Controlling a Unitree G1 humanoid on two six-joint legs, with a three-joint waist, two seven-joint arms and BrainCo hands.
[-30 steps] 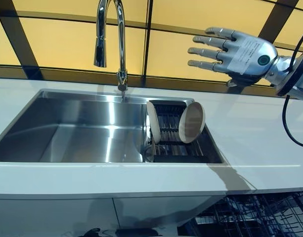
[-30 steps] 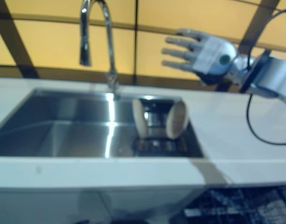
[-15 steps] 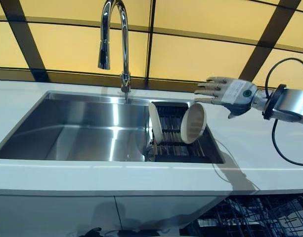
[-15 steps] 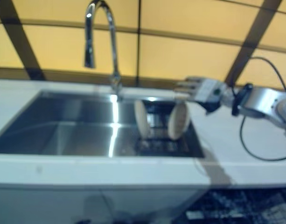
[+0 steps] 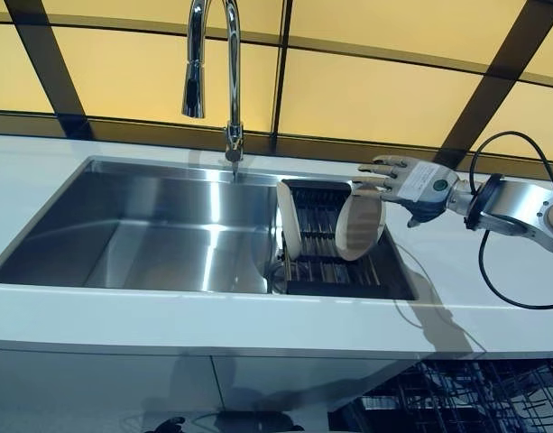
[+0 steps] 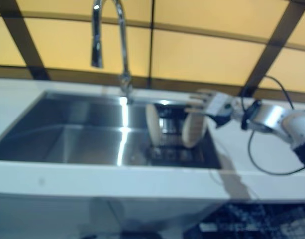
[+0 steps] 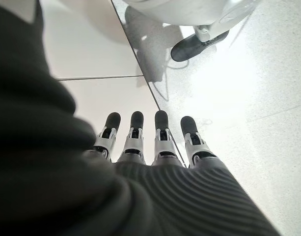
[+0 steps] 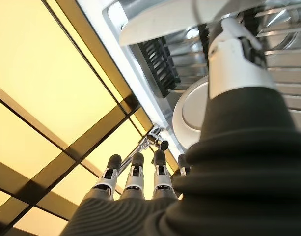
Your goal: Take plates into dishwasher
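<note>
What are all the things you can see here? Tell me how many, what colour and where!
Plates: two, white, standing on edge in the rack.
Rack: one, dark, in the sink's right end.
Sink: one, shiny steel, set in the counter.
Tap: one, silver, behind the sink.
Counter: one, white, all around the sink.
Dishwasher basket: one, dark wire, below the counter at right.
Right hand: silver, fingers straight, at the right plate's top edge.
Left hand: silver, fingers straight, over the pale floor.
</note>
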